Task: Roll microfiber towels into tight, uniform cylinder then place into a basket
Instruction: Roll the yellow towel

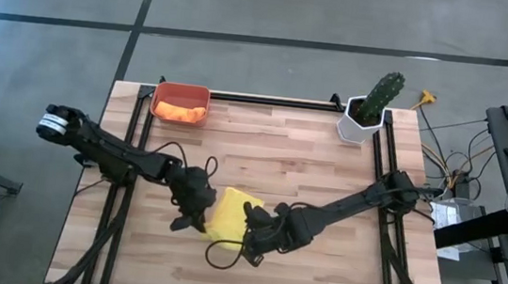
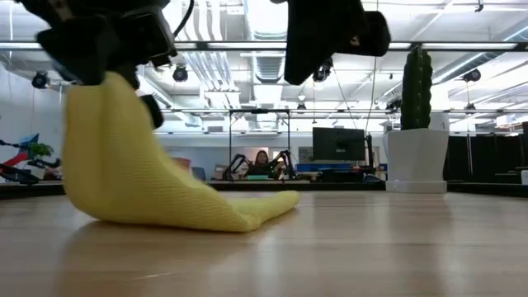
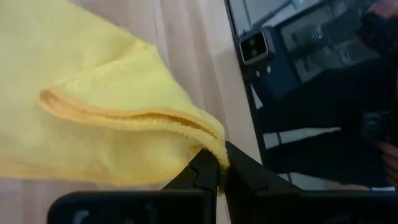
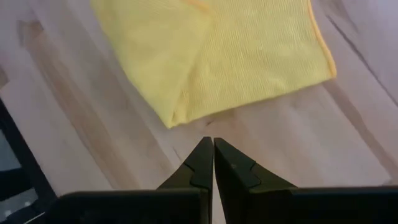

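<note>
The yellow microfiber towel (image 1: 228,210) lies folded near the table's front middle, its left end raised. My left gripper (image 3: 221,163) is shut on that raised end; in the low view it hangs from the gripper (image 2: 103,58). My right gripper (image 4: 211,142) is shut and empty. It points down over bare wood just right of the towel (image 4: 236,56). The red-orange basket (image 1: 182,87) stands at the far left edge with an orange towel (image 1: 181,113) lying in it. My left gripper pinches the yellow towel's folded edge at a corner (image 3: 214,146) between its two fingers; more than one layer shows there. The fingers slant down from the table's left. The held end is lifted, and the towel slopes down to its other end (image 2: 247,213), which lies on the table.
A white pot with a green cactus (image 1: 371,107) stands at the far right corner. Black rails (image 1: 268,99) run along the table's far edge and sides. Bare wood lies between the towel and the basket.
</note>
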Available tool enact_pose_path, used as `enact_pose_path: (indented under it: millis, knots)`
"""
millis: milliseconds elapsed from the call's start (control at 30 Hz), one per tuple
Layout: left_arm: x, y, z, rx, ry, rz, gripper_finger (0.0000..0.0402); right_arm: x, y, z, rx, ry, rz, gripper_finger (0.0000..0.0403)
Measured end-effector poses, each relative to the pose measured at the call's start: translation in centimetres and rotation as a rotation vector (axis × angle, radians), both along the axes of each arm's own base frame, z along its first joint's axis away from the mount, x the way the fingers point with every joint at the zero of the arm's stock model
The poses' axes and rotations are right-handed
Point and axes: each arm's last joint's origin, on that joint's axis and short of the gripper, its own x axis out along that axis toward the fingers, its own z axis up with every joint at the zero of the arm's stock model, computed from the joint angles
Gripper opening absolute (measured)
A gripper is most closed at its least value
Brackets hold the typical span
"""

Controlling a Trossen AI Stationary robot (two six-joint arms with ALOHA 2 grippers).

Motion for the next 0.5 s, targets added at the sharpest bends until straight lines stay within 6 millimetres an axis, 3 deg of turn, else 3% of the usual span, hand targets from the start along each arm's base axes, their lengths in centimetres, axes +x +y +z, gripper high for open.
enact_pose_path:
  millis: [167,300,500]
  knots:
    - [0.8,1.1,0.9,-0.008,-0.034,0.041,0.0000,0.1,-0.1,0.1,-0.031,-0.003,0.060,0.0008]
    - [1.5,1.0,2.6,-0.049,-0.099,-0.022,0.0000,0.2,-0.6,0.3,-0.105,-0.029,0.044,0.0008]
    - [2.0,0.8,3.5,-0.058,-0.115,-0.029,0.0000,1.5,-2.5,1.6,-0.061,-0.239,0.054,0.0039]
